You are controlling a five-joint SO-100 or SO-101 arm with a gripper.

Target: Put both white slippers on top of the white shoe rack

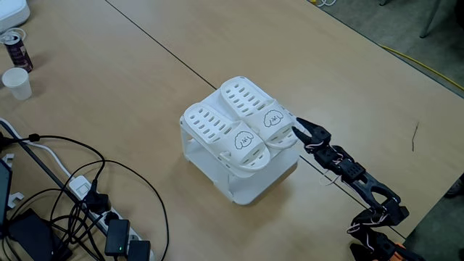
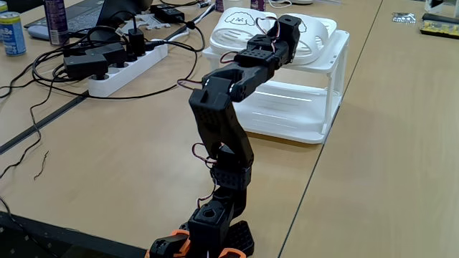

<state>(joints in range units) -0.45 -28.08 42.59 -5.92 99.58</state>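
The white shoe rack [image 1: 250, 185] [image 2: 315, 107] stands mid-table. Both white slippers lie side by side on its top panel, toes toward the arm: one on the left [image 1: 217, 130] and one on the right [image 1: 250, 105] in the fixed view from above. In the low fixed view they show as a white heap [image 2: 240, 21] partly behind the arm. My black gripper [image 1: 295, 130] [image 2: 287, 25] reaches in from the lower right. Its tips sit right at the toe edge of the right slipper. Whether they touch or pinch it is too small to see.
A dark can [image 1: 16, 47] and a white paper cup [image 1: 17, 83] stand at the far left. A power strip [image 1: 109, 228] [image 2: 118, 72] with tangled black cables lies left of the rack. A blue can [image 2: 11, 32] stands at the table's far corner.
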